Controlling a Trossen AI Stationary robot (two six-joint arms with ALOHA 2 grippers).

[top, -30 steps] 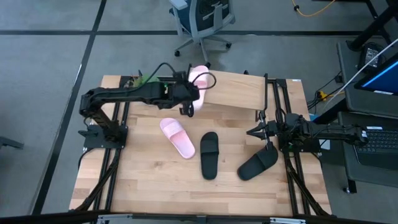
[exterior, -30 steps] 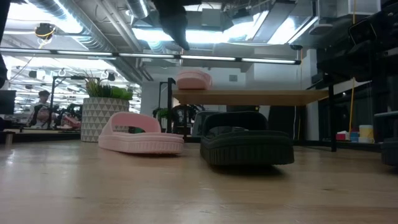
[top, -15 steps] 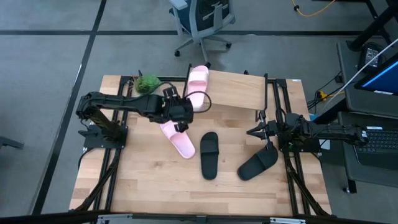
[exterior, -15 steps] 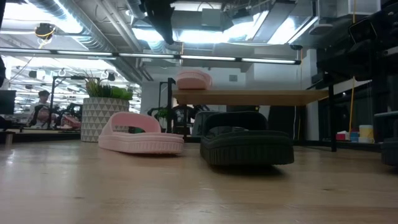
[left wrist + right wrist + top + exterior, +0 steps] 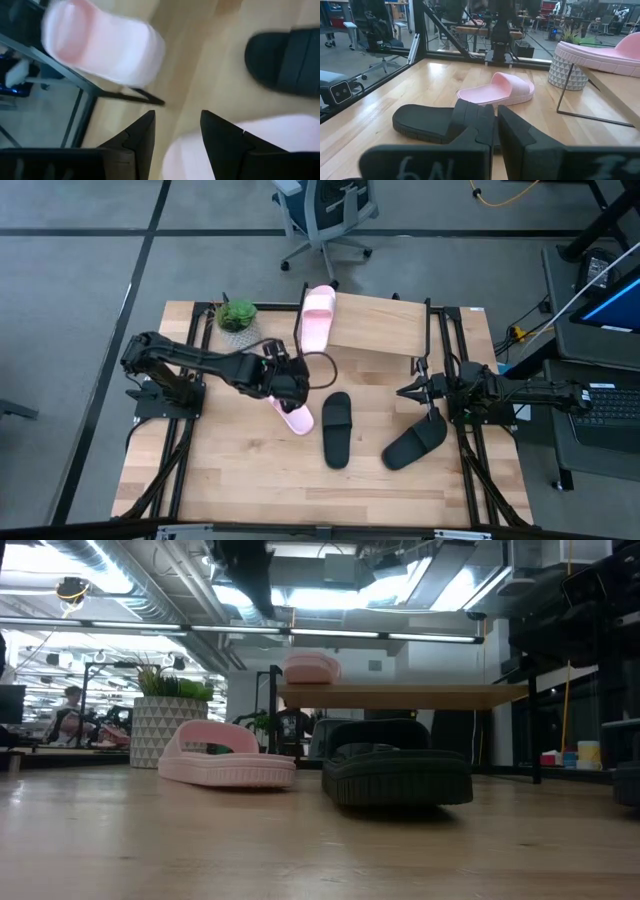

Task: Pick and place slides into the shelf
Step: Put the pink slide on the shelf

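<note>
One pink slide (image 5: 318, 318) lies on the left end of the shelf (image 5: 385, 330), its sole on the plank. A second pink slide (image 5: 298, 418) lies on the table, its far end hidden under my left gripper (image 5: 290, 392), which hovers open above it and touches nothing. In the left wrist view the gripper (image 5: 177, 125) has this slide (image 5: 265, 135) below its fingers. Two black slides (image 5: 336, 428) (image 5: 414, 444) lie sole-down on the table. My right gripper (image 5: 405, 392) waits shut at the table's right side.
A potted plant (image 5: 237, 315) stands at the far left beside the shelf. The shelf's thin black legs (image 5: 125, 92) stand close to my left gripper. An office chair (image 5: 325, 215) is on the floor beyond the table. Bare wood lies along the table's near edge (image 5: 300, 500).
My left gripper has drawn away from the pink slide on the shelf, moving toward the table's near edge and sinking until it hangs over the pink slide on the table; its wrist has rolled. The slide on the shelf stays put.
</note>
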